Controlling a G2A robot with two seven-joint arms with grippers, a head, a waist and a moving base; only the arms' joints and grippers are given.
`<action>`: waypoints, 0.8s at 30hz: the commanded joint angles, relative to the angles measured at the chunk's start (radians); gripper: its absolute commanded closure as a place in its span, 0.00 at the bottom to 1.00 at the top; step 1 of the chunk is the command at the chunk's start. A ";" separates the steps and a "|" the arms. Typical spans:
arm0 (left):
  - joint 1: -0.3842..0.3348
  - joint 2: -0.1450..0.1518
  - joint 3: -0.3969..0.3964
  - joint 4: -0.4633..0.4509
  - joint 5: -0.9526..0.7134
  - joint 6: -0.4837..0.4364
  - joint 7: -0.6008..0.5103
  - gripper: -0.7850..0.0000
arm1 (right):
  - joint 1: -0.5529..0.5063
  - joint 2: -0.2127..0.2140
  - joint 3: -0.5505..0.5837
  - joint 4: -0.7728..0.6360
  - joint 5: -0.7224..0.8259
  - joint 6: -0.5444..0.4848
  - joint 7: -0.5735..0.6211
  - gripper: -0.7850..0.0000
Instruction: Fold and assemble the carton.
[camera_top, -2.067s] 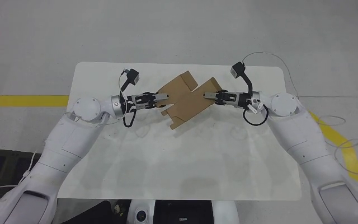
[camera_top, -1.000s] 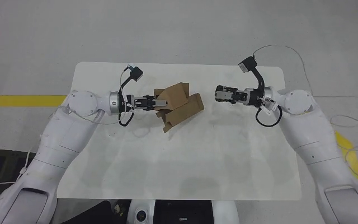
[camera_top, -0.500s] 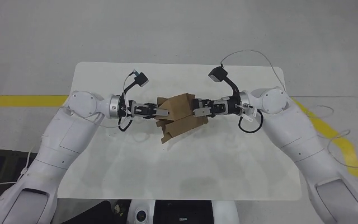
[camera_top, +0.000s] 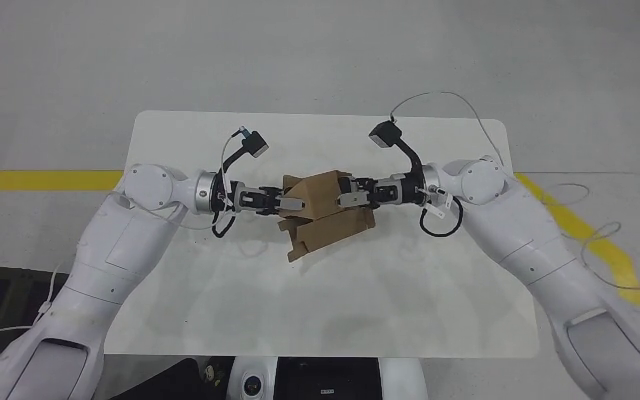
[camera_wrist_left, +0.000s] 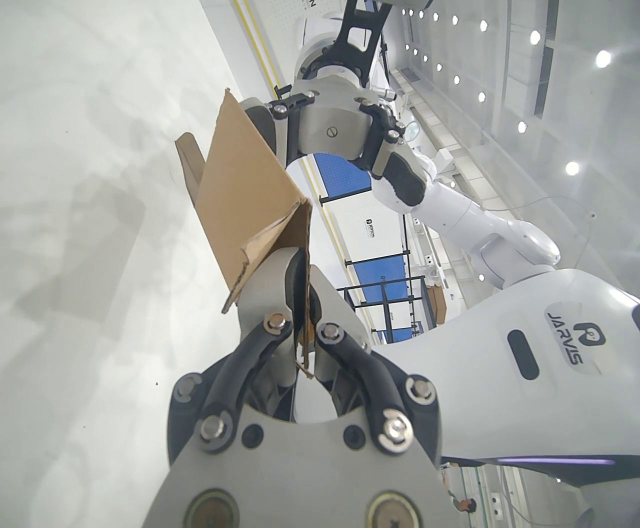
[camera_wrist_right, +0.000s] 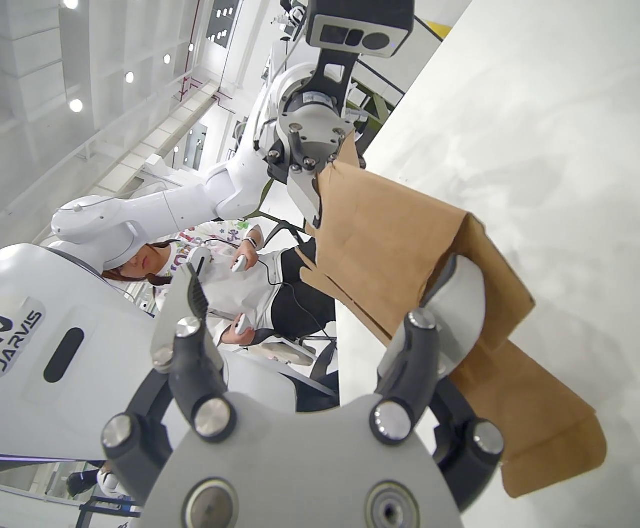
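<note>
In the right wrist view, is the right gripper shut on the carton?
No, the right gripper is wide open: one finger lies against the carton, and the other stands clear of the cardboard.

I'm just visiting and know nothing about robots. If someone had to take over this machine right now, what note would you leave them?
Left gripper: shut on one edge of the carton.
Right gripper: open, with one finger against the carton's opposite side and no grip on it.
Carton: between the two grippers over the middle of the table.
Done: the first folds are made and the carton is bent up, half open.
Left: fold the loose flaps and close it into a box.
</note>
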 joint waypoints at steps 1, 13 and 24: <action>0.002 0.000 -0.001 -0.002 -0.001 0.001 0.000 1.00 | 0.005 0.000 -0.014 0.002 0.018 -0.003 -0.003 0.20; 0.007 -0.001 -0.012 -0.003 0.013 0.006 0.001 1.00 | 0.020 0.028 -0.035 0.019 0.088 -0.014 -0.014 0.36; 0.014 -0.003 -0.019 -0.007 0.017 0.008 -0.003 1.00 | 0.045 0.036 -0.067 0.008 0.121 0.029 0.029 0.55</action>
